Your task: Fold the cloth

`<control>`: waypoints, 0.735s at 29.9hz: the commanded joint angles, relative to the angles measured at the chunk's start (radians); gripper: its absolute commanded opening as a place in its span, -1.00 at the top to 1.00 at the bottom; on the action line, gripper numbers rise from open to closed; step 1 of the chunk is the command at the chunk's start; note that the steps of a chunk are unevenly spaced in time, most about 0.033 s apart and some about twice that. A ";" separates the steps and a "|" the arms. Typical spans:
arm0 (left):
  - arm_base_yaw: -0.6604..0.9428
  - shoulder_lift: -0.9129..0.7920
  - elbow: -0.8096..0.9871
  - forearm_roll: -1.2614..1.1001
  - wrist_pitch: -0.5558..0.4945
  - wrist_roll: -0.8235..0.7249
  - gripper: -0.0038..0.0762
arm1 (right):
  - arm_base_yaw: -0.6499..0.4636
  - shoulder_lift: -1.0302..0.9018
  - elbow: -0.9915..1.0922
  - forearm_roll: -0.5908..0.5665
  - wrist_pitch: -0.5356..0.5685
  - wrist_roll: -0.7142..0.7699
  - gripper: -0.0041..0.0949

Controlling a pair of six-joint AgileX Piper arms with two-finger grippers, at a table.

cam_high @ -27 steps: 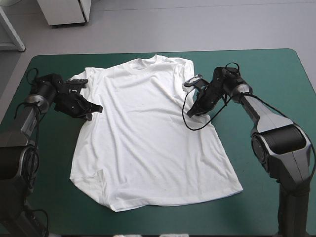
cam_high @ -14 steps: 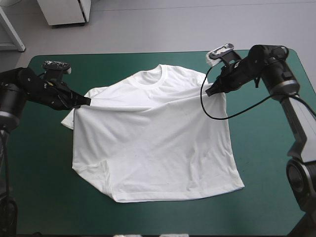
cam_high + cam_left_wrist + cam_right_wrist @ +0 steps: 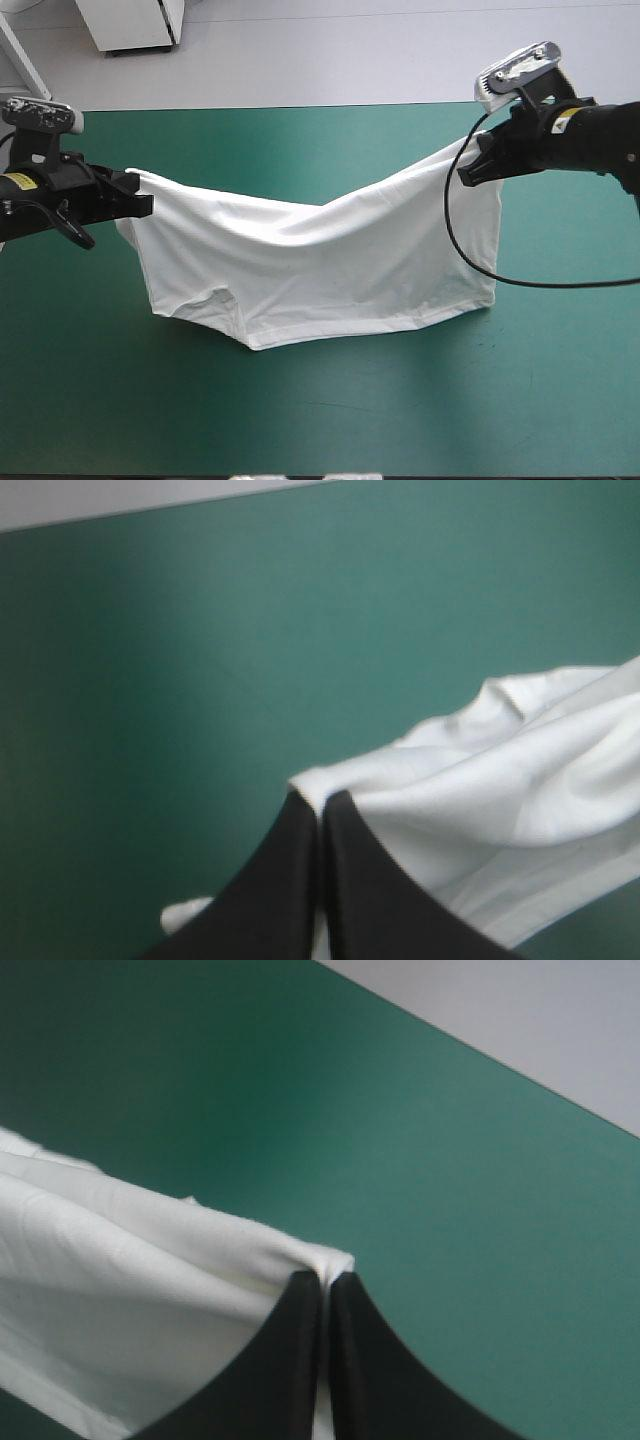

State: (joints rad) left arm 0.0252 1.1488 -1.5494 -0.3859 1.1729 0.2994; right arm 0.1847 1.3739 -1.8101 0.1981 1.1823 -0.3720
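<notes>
Left gripper [image 3: 143,205] and right gripper [image 3: 466,176] each clamp one T-shirt [image 3: 320,255] end. Shirt hangs stretched between them, equally near both, hem on the table [image 3: 320,410].

A robotics lab: a broad teal-green-covered worktop [image 3: 320,420] stands on a bare pale grey floor [image 3: 330,50], a white cabinet [image 3: 130,25] sits beyond its far edge, and a robot's black-fingered left claw [image 3: 150,205] and right claw [image 3: 463,178] reach over it.
</notes>
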 commanded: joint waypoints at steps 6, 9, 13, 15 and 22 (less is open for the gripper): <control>-0.009 -0.059 -0.188 -0.148 -0.013 0.029 0.93 | -0.008 -0.170 -0.026 -0.066 -0.104 0.054 0.95; -0.009 -0.059 -0.216 -0.146 -0.003 0.029 0.93 | -0.008 -0.177 -0.026 -0.087 -0.123 0.072 0.95; -0.009 -0.046 -0.218 -0.137 -0.020 0.029 0.93 | -0.008 -0.156 -0.026 -0.123 -0.157 0.089 0.95; -0.009 -0.020 -0.218 -0.138 -0.038 0.029 0.93 | -0.008 -0.135 -0.026 -0.141 -0.179 0.093 0.95; -0.009 0.161 -0.332 -0.138 -0.102 0.032 0.93 | -0.015 0.028 -0.139 -0.189 -0.208 0.110 0.95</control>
State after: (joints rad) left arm 0.0234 1.2559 -1.8015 -0.4944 1.1805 0.3297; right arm 0.1839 1.3623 -1.8597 0.0317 1.0806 -0.2660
